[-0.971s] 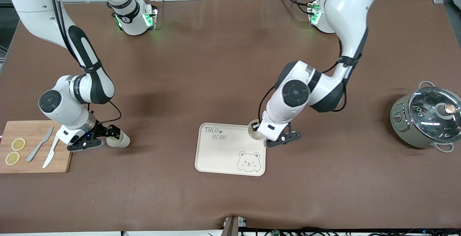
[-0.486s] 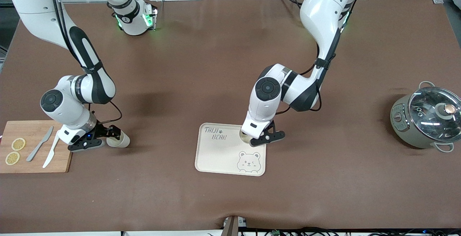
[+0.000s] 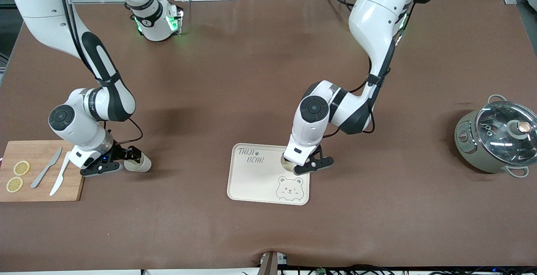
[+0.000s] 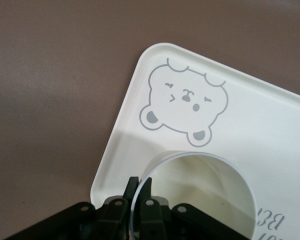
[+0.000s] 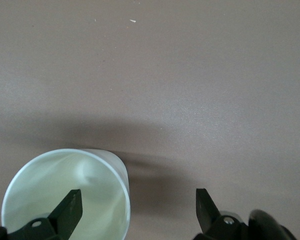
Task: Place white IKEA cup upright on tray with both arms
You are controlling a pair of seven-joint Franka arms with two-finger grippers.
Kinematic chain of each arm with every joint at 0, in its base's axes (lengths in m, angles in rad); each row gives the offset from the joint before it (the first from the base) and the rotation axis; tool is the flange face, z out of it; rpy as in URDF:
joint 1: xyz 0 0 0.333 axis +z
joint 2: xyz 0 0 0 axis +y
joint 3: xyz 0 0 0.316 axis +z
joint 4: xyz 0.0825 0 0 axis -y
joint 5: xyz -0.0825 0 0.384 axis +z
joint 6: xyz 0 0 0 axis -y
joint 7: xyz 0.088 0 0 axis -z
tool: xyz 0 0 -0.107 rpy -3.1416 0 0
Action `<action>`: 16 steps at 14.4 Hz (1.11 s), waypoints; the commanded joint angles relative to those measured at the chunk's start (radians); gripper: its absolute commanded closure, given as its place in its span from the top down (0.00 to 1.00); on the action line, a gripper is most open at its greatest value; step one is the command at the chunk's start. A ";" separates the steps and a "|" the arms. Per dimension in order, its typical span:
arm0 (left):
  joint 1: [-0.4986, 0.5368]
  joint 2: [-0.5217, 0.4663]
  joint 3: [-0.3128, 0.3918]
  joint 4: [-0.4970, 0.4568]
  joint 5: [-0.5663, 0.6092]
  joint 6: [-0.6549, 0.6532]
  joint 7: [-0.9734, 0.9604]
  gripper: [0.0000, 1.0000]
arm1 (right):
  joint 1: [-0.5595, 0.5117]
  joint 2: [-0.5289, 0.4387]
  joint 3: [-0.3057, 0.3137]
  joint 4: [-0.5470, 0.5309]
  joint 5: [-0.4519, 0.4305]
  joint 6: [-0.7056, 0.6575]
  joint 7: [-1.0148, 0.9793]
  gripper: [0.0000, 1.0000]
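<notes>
White plastic cup (image 4: 190,195) hangs just above the cream rectangular tray (image 3: 251,184), its rim pinched by the left pincer (image 4: 139,192); set it down, release cleanly, then lift straight up. Right pincer (image 5: 137,210) is held spread above the tabletop (image 3: 251,77), one finger inside a second cup (image 5: 65,195).

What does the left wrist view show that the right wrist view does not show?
Only the left wrist view shows the tray with its bear face, and the left end effector shut on the rim of a white cup over that tray. Only the right wrist view shows the right end effector open, one finger inside a second cup that is over bare brown table, with no tray in sight. Both views share a white cup seen from above with its mouth toward the camera, black fingers, and the brown table surface.
</notes>
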 commanded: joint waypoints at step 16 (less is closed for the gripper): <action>0.000 0.056 0.005 0.012 0.019 0.028 -0.030 0.00 | 0.009 -0.008 0.000 -0.013 0.003 0.018 -0.012 0.18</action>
